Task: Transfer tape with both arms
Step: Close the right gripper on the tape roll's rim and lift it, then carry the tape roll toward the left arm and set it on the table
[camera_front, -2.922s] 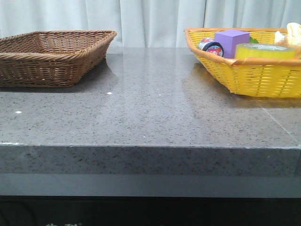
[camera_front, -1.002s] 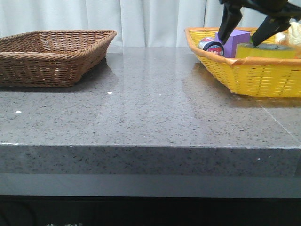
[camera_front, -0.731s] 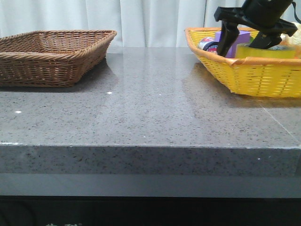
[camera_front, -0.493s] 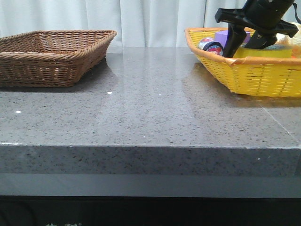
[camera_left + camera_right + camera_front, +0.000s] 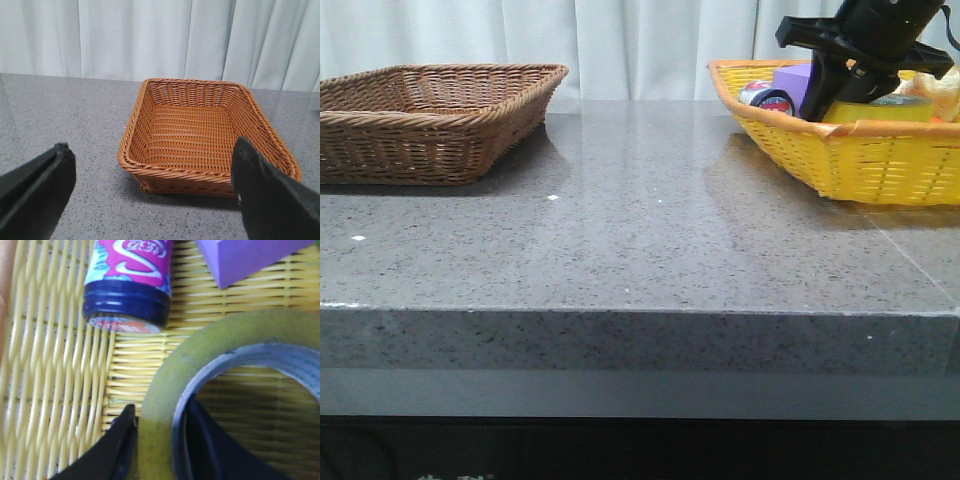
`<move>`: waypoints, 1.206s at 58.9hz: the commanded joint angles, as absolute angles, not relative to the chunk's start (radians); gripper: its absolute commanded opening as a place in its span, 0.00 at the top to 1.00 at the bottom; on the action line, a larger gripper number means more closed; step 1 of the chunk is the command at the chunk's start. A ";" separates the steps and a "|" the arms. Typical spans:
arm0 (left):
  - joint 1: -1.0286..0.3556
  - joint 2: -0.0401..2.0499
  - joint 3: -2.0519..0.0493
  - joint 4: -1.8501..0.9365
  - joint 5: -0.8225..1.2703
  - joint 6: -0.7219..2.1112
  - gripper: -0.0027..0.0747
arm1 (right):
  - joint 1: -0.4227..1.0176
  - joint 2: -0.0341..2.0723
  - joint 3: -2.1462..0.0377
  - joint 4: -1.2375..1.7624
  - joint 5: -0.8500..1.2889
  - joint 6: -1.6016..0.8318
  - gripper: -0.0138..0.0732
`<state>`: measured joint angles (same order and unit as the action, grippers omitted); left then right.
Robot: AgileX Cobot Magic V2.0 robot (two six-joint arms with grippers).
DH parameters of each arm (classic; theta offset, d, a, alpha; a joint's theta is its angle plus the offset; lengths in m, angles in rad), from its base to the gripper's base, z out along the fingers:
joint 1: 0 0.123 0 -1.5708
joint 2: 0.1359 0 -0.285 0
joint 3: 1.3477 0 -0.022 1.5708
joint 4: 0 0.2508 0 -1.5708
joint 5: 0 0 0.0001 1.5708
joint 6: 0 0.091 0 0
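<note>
The tape is a chunky translucent yellow roll lying flat in the yellow basket at the far right. My right gripper reaches down into that basket. In the right wrist view the right gripper is closing on the wall of the tape, one finger outside the roll and one inside its white core. My left gripper shows only in its wrist view. It is open and empty, hanging over the grey table short of the brown basket.
The brown wicker basket stands at the far left. Beside the tape in the yellow basket are a purple block and a small round pink-labelled container. A pale item lies at the basket's far right.
The right arm came down from above into the yellow basket, and its fingers narrowed from a wide spread around the tape's wall. The yellow basket shifted slightly.
</note>
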<state>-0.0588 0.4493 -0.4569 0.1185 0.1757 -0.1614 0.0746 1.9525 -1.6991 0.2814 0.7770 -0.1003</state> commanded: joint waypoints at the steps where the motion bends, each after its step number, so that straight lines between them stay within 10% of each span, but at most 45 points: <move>1: -0.055 0.462 -0.494 0.120 0.101 -0.164 0.17 | 0.073 1.878 -1.733 0.291 0.703 -0.108 0.73; 33: -0.055 0.462 -0.494 0.120 0.101 -0.164 0.17 | 0.087 1.701 -1.744 0.294 0.721 -0.108 0.73; 71: -0.055 0.462 -0.494 0.120 0.101 -0.164 0.17 | 0.469 1.702 -1.747 0.294 0.770 -0.185 0.73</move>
